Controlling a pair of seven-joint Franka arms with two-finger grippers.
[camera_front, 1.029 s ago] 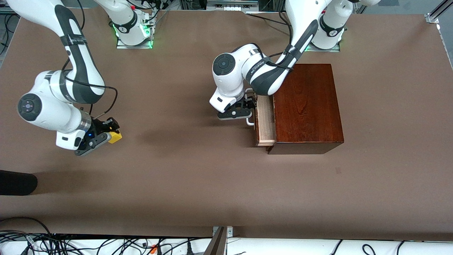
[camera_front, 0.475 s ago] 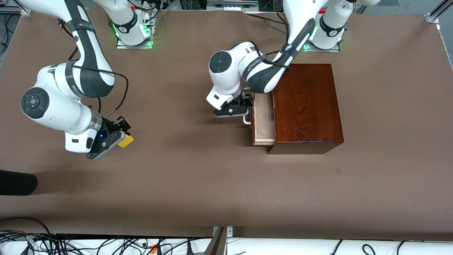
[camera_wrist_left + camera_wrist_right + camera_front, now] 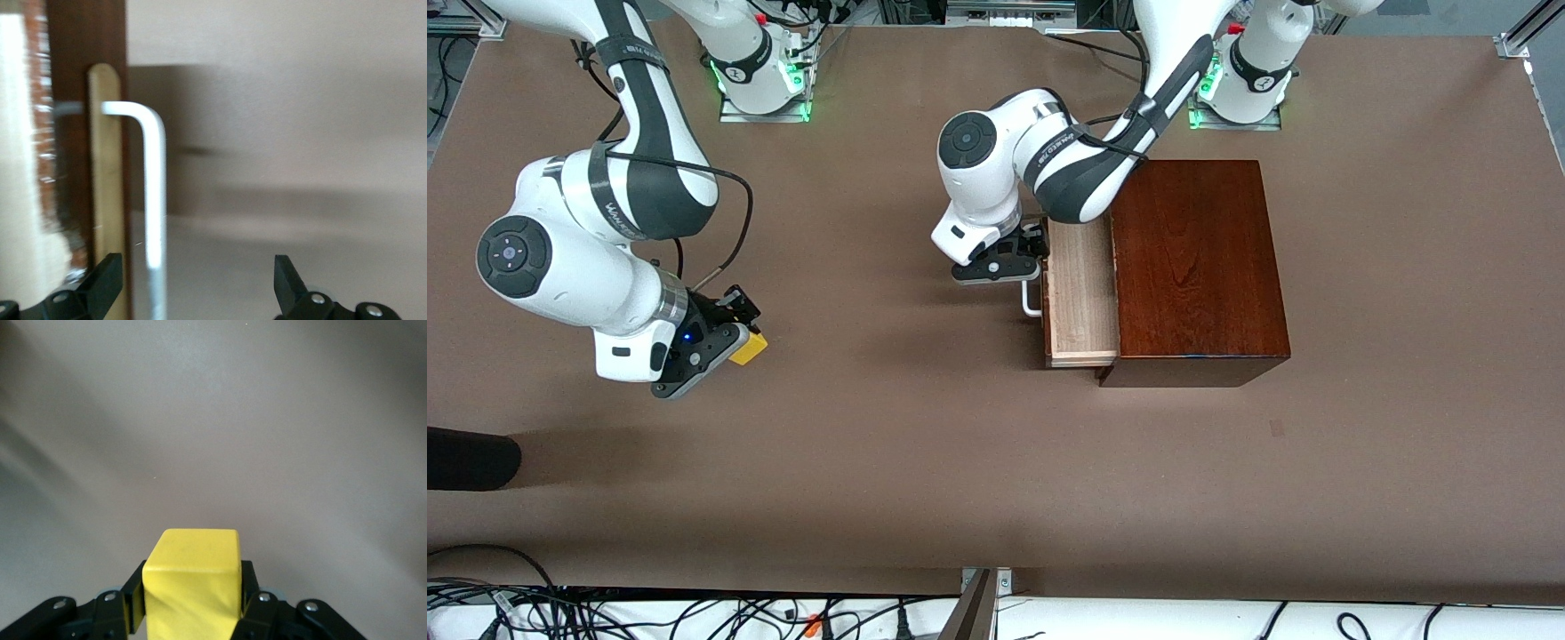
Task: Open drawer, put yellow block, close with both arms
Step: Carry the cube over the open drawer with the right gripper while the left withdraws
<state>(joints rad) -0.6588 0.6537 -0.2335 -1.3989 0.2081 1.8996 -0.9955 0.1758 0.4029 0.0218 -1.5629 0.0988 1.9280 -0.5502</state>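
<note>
The dark reddish-brown wooden box (image 3: 1196, 267) stands toward the left arm's end of the table. Its drawer (image 3: 1080, 298) is partly pulled out and shows a pale wood inside. My left gripper (image 3: 1003, 260) is at the white bar handle (image 3: 1032, 302). In the left wrist view its fingers are spread wide (image 3: 197, 277), with the handle (image 3: 155, 200) between them, close to one finger, in front of the drawer front (image 3: 107, 187). My right gripper (image 3: 734, 331) is shut on the yellow block (image 3: 749, 348) over the table at the right arm's end. The block (image 3: 193, 583) sits between its pads (image 3: 193, 603).
A dark object (image 3: 467, 458) lies at the table's edge at the right arm's end, nearer to the front camera. Cables run along the near edge. The two arm bases (image 3: 760, 76) (image 3: 1249, 80) stand along the farthest edge.
The drawer has slid farther out of the box as my left gripper moved with the handle toward the right arm's end. My right gripper has carried the yellow block slightly toward the drawer.
</note>
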